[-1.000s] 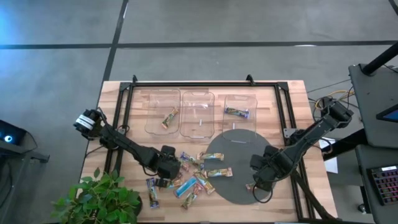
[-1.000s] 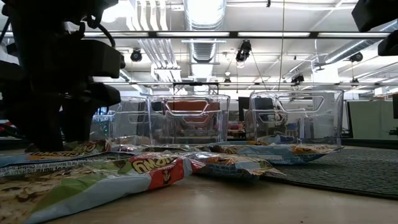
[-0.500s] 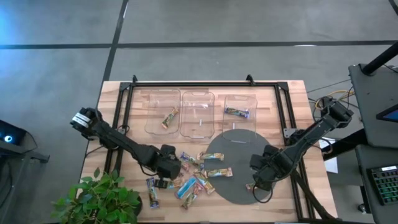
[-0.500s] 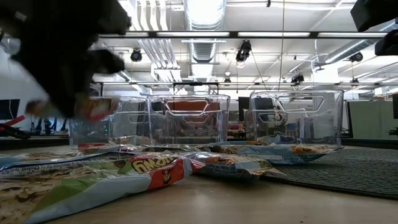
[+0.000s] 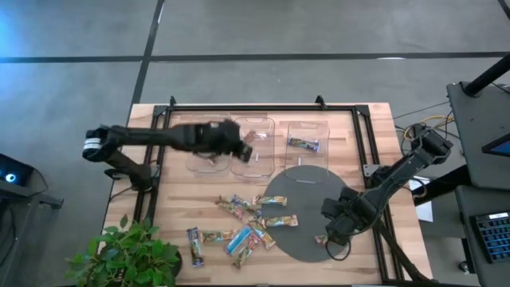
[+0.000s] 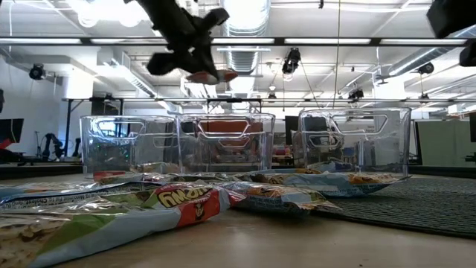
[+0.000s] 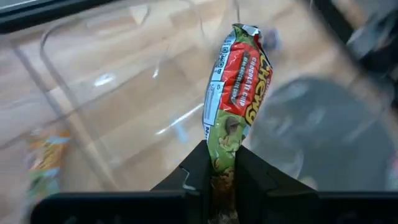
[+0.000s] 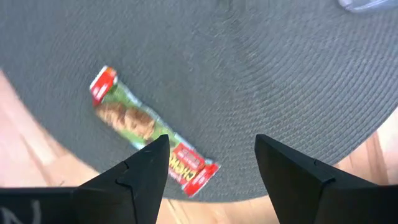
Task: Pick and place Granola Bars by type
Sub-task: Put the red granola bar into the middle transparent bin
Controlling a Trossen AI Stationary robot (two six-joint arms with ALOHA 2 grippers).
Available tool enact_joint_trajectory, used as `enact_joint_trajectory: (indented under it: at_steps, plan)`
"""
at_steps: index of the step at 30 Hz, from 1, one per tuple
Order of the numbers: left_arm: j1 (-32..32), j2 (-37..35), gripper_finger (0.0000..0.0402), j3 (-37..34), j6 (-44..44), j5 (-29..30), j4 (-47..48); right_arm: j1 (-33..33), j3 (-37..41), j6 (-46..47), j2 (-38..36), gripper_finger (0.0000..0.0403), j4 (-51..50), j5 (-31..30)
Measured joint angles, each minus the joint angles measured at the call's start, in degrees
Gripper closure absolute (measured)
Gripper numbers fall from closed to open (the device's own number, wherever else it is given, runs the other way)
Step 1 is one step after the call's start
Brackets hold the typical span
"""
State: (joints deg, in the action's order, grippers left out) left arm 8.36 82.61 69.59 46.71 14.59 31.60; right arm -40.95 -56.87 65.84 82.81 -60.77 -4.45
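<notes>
In the high view the left gripper [image 5: 241,149] is a motion-blurred dark streak over the clear bins at the upper middle of the frame, so its fingers cannot be read there; the left wrist view shows them pressed together on the lower end of a green-and-red granola bar [image 7: 236,109], which stands up from them above the floor of the middle bin [image 5: 253,143]. In the low view the same bar is only a small red smear high in the frame, above the bin rims. The left bin [image 5: 209,142] holds one bar [image 5: 217,149], partly covered by the blurred arm, and the right bin [image 5: 306,137] holds another bar [image 5: 304,144]. The loose granola bars [image 5: 239,223] lie scattered at the lower middle of the table [image 5: 374,135], some overlapping so that their wrappers hide one another, a few reaching onto the round grey mat [image 5: 307,227]. The right gripper [image 8: 211,162] hangs spread over the mat's lower right edge, its fingers apart above a green-and-red bar on the mat [image 8: 149,127], not touching it. A potted plant [image 5: 127,251] overlaps the table's lower left corner. Bare wood lies open between the bins and the scatter.
</notes>
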Motion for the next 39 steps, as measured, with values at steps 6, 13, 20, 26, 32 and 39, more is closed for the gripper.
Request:
enact_joint_trajectory:
  at_steps: [6,13,20,26,32,39]
  plan:
    - [8.17,4.44,0.0347,-0.51,5.98,-9.78,-8.25,-3.83,0.01,-0.20,0.02,0.0177,0.06,0.47]
    - [8.02,10.36,0.0318,-0.51,4.76,-9.54,-8.92,-5.31,0.01,1.13,0.02,0.0177,0.09,0.48]
    - [6.49,10.63,0.0317,-0.43,1.58,-9.22,-8.41,-5.33,0.01,-4.60,0.02,0.0177,0.38,0.44]
    - [0.39,2.94,0.0317,-0.34,-2.95,-8.98,-8.15,-5.31,1.37,-21.66,0.38,0.0177,5.31,0.42]
    - [-8.31,-4.39,0.0317,-0.47,0.06,-2.38,-1.53,-5.00,3.00,-24.50,4.75,0.0177,7.44,7.16]
    - [-18.02,-9.33,0.0316,-0.51,7.15,11.68,1.96,-5.57,2.29,-26.16,11.92,0.0177,10.74,7.46]
